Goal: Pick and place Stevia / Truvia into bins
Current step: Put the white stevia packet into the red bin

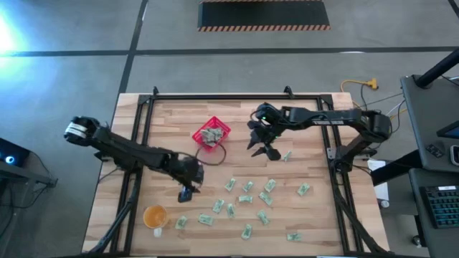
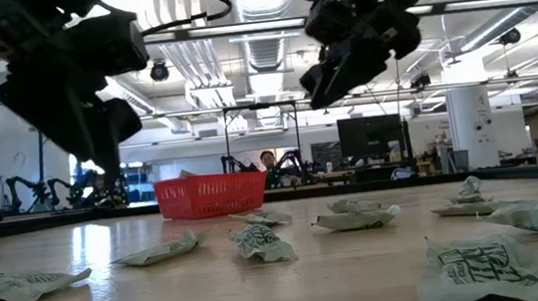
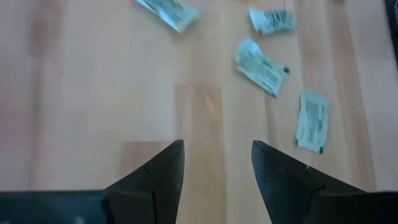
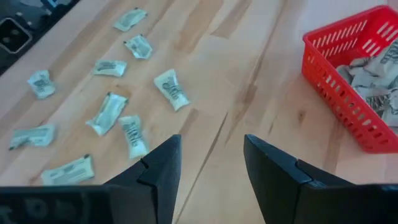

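Several pale green and white Stevia packets [image 1: 247, 199] lie flat and scattered on the near half of the wooden table; more lie heaped in the red basket [image 1: 211, 133] at the table's far middle. My left gripper [image 1: 188, 192] hangs open over bare wood near the left front, with packets [image 3: 260, 66] ahead of it. My right gripper [image 1: 259, 147] is open above the table, right of the basket [image 4: 348, 74], nothing between its fingers.
An orange round cup [image 1: 155, 215] stands near the front left corner, a small white object beside it. A dark cord [image 1: 215, 155] loops out from my left arm, above the table. A black frame [image 1: 237, 97] borders the table's far and side edges.
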